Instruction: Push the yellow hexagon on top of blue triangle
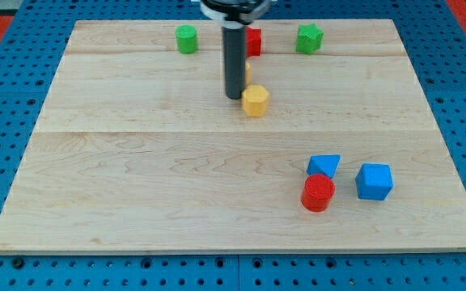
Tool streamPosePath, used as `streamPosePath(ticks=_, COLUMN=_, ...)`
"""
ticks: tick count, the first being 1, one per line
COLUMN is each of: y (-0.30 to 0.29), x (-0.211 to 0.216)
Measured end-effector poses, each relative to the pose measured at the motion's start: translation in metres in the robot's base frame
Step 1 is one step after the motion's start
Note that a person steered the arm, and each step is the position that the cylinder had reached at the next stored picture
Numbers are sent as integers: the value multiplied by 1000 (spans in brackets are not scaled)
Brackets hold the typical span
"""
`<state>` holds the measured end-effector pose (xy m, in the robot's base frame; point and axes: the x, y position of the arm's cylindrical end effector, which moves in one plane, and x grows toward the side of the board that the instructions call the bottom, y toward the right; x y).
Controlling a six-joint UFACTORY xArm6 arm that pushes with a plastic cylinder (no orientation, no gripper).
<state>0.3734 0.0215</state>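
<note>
The worktop (136, 162) carried the blocks. There was no pincer, only my tip (235, 97), just left of the yellow hexagon (255, 101), seemingly touching. The blue triangle (324, 165) lay well apart, toward the view's lower right. The push seemed barely begun; next, drive the hexagon diagonally toward it.

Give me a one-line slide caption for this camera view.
My tip sits just left of the yellow hexagon block on the wooden board, far from the blue triangle block at lower right.
</note>
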Motion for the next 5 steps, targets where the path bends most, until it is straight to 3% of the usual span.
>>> streamPosePath(ticks=2, y=100, x=71)
streamPosePath(ticks=3, y=102, x=31)
streamPosePath(ticks=4, y=138, x=26)
streamPosePath(ticks=5, y=150, x=67)
